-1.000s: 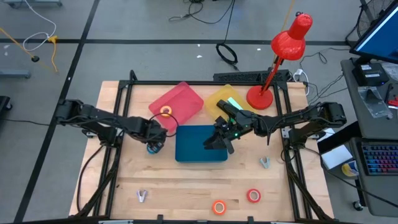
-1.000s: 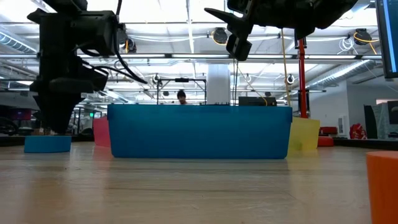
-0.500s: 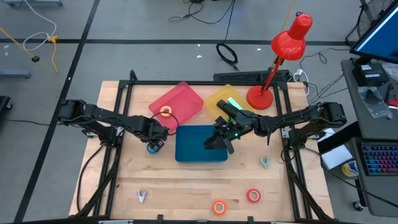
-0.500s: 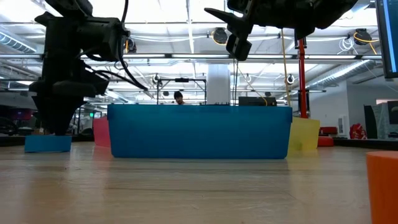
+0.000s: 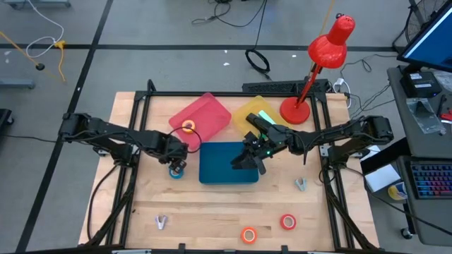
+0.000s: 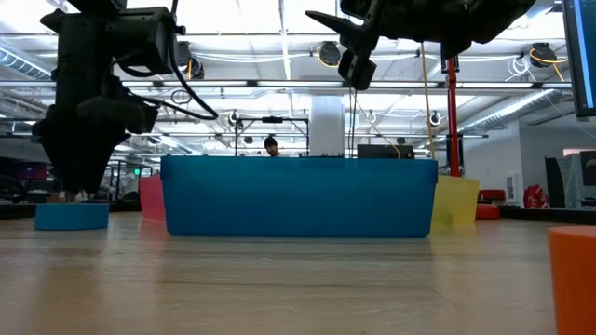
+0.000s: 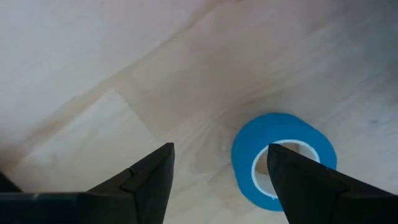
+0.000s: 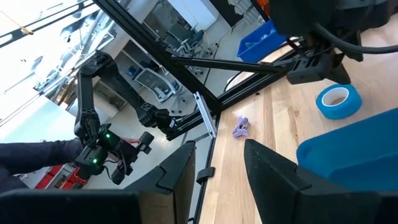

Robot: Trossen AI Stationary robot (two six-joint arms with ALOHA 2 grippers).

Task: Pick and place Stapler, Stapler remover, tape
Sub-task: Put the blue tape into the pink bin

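Note:
The blue tape roll (image 5: 175,171) lies flat on the wooden table, left of the blue bin (image 5: 228,163). My left gripper (image 5: 176,163) points down just above it, open. In the left wrist view one finger (image 7: 305,186) stands over the roll's (image 7: 283,158) pale core and the other finger is outside the roll. The low view shows the fingertips (image 6: 79,194) a little above the roll (image 6: 71,216). My right gripper (image 5: 247,159) hangs open and empty over the blue bin's right part. An orange roll (image 5: 188,126) lies in the red tray (image 5: 205,113).
Near the front edge lie an orange roll (image 5: 248,235), a red roll (image 5: 287,222) and a staple remover (image 5: 162,223). Another remover (image 5: 301,185) lies to the right. A yellow tray (image 5: 256,111) holds a pale green object. The red lamp (image 5: 311,77) stands at the far right.
My left arm has drawn back slightly toward the table's left, with its gripper staying low over the blue roll. The roll has kept its place.

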